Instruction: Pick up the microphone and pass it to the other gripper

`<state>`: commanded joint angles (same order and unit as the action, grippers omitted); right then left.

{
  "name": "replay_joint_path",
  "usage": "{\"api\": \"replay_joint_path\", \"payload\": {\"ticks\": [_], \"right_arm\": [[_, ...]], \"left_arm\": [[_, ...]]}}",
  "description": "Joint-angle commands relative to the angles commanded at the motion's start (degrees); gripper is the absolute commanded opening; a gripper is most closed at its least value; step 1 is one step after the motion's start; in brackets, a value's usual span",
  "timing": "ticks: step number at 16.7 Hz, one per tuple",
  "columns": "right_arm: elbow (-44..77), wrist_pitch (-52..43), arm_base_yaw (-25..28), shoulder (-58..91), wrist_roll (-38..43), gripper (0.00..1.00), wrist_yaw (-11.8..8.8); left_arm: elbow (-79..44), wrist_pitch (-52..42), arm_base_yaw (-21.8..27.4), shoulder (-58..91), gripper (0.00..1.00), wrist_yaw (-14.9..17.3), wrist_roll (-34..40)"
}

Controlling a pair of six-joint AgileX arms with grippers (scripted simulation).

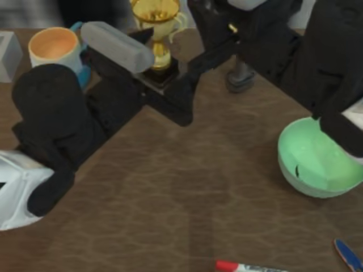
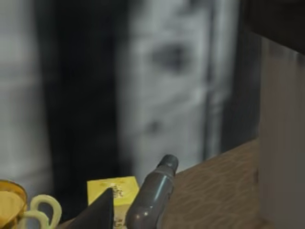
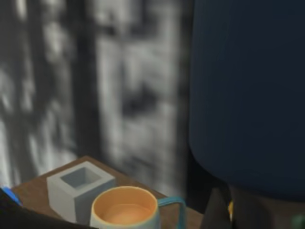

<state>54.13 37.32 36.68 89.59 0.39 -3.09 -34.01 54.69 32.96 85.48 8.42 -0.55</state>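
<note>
Left pincer (image 1: 170, 99) is at the surface's rear centre; its state cannot be determined. The mic (image 1: 116, 45) is raised off the surface at rear centre, its long axis running diagonally and its navy head close to the right wrist camera. Right pincer (image 1: 195, 62) is just beside it, state likewise undetermined. Judged: handover in progress.

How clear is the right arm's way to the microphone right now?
Probably yes. The microphone is up over the back centre of the table, and the right gripper reaches in beside it; its wrist view shows the navy head close up, nothing between. The left arm is alongside.
</note>
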Motion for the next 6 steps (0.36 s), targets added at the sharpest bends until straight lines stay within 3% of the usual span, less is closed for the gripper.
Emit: {"api": "replay_joint_path", "payload": {"ticks": [3,6], "right_arm": [[-2.6,0.2,-2.5,-2.8,0.1,0.0,-3.1],[-3.5,0.2,-3.6,-3.8,0.1,0.0,-4.1]], "left_arm": [[6.5,-0.3,-1.4,-6.8,1.0,0.8,0.0],[8.4,-0.3,-1.8,-8.8,1.0,1.2,0.1]]}}
